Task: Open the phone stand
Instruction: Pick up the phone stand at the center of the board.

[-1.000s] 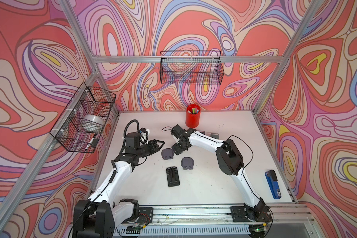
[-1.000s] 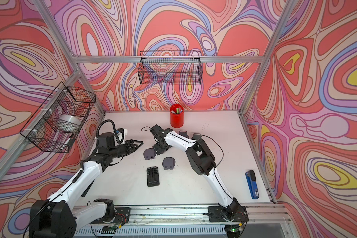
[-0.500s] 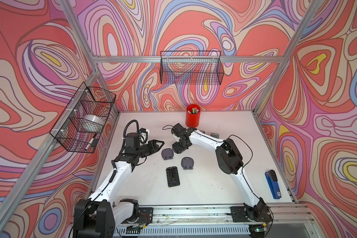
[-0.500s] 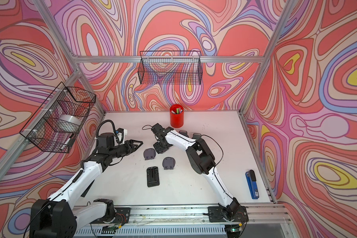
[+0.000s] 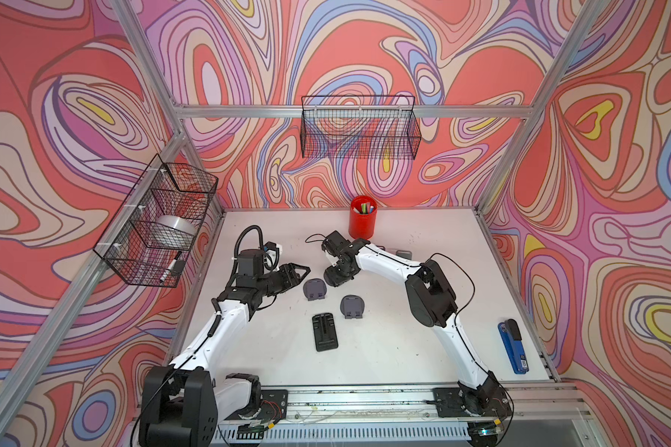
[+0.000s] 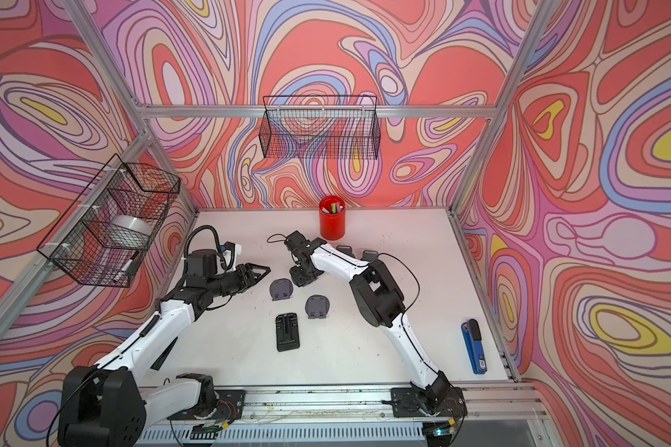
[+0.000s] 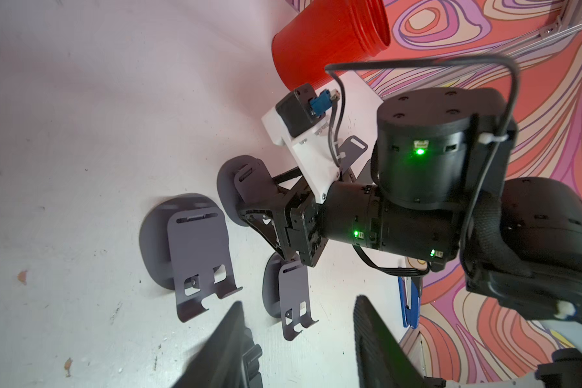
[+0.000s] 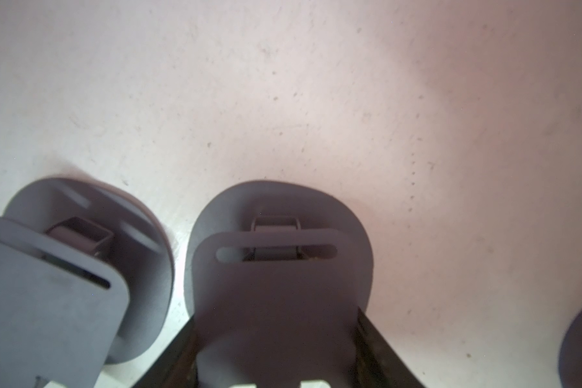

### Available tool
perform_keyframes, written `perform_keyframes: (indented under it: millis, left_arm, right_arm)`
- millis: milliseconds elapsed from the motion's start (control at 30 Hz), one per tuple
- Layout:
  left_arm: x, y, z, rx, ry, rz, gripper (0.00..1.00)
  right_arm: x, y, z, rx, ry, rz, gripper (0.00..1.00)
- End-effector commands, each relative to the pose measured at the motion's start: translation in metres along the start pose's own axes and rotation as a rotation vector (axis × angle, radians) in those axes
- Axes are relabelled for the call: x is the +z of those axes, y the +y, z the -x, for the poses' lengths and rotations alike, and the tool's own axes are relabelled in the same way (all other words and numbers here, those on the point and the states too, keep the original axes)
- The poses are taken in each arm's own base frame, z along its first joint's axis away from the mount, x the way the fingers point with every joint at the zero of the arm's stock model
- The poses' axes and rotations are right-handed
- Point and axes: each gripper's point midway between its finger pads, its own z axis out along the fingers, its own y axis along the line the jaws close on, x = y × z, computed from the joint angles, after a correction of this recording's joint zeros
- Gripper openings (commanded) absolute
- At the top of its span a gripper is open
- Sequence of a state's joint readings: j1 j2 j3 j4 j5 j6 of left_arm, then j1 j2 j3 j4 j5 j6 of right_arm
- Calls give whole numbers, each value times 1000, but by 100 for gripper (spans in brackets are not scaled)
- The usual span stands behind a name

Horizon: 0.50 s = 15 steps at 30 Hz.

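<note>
Across the white table [image 5: 403, 360], walled on three sides, bare surface shows widest at the back right corner and along the near edge between the two arm bases. On the left wall a wire basket [image 5: 132, 247] holds a tape roll [image 5: 171, 230] and a marker [image 5: 170, 269]. The red cup [image 5: 362, 226], near the back wall, holds pens [image 5: 365, 209]. A blue stapler [image 5: 513, 346] lies beside the right edge. Mid-table, the right gripper [image 5: 338, 271] straddles the phone stand [image 8: 276, 285], fingers close against both plate edges; whether they pinch it I cannot tell. The left gripper [image 5: 302, 274], half spread and holding nothing, hovers just beside a second grey stand [image 5: 314, 289].
</note>
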State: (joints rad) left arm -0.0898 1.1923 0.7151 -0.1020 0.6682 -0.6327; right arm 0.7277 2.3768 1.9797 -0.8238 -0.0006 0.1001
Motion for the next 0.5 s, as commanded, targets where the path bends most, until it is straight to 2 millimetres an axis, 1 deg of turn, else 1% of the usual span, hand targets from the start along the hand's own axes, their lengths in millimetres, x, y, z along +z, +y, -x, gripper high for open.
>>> perform_keyframes:
  millis: [0,133,200,333,467]
  left_arm:
    - [7,0,-1,-35,22,-39,49]
    - [16,-4,-1,-60,28,-98,49]
    - [23,-10,-3,-52,36,-122,50]
    - [40,-30,-11,-8,61,-162,50]
    - [50,-40,-12,-12,40,-198,52]
  right_arm:
    - [-20,-2,-6,30,-9,1,28]
    - [-54,-2,-7,42,-56,7,26]
    - [-71,-2,-8,51,-80,15,25]
    - [-102,2,-8,75,-135,43,24]
    - [-132,4,-8,95,-195,64,23]
